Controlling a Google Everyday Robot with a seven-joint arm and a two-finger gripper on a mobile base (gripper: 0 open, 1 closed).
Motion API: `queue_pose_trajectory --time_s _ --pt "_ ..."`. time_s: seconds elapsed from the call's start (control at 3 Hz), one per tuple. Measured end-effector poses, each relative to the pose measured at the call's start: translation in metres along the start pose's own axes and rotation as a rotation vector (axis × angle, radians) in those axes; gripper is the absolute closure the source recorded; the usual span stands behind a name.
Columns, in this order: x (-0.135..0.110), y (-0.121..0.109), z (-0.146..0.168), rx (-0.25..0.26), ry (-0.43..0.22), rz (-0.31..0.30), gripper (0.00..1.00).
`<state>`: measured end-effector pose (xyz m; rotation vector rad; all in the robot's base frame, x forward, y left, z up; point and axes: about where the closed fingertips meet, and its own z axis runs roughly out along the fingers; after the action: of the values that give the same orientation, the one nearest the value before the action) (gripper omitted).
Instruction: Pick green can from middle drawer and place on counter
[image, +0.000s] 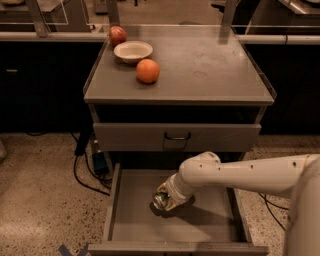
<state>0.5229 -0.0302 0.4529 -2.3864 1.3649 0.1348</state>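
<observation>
Where the middle drawer stands open at lower centre, I see my hand clenched around the green can. Its silver end faces lower left.

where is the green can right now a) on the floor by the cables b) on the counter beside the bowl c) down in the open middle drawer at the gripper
c: the green can is down inside the open middle drawer, with the gripper right at it, and the counter above shows no can.
</observation>
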Motion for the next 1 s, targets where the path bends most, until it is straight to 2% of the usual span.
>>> queue_pose_trajectory --time_s 0.33,0.67,1.0 --pt "-0.009 0.004 -0.053 0.057 0.046 -0.038 1.00" --pt "-0.014 0.006 -0.094 0.098 0.115 -0.050 1.00" --pt "-0.005 0.001 -0.150 0.135 0.199 -0.040 1.00"
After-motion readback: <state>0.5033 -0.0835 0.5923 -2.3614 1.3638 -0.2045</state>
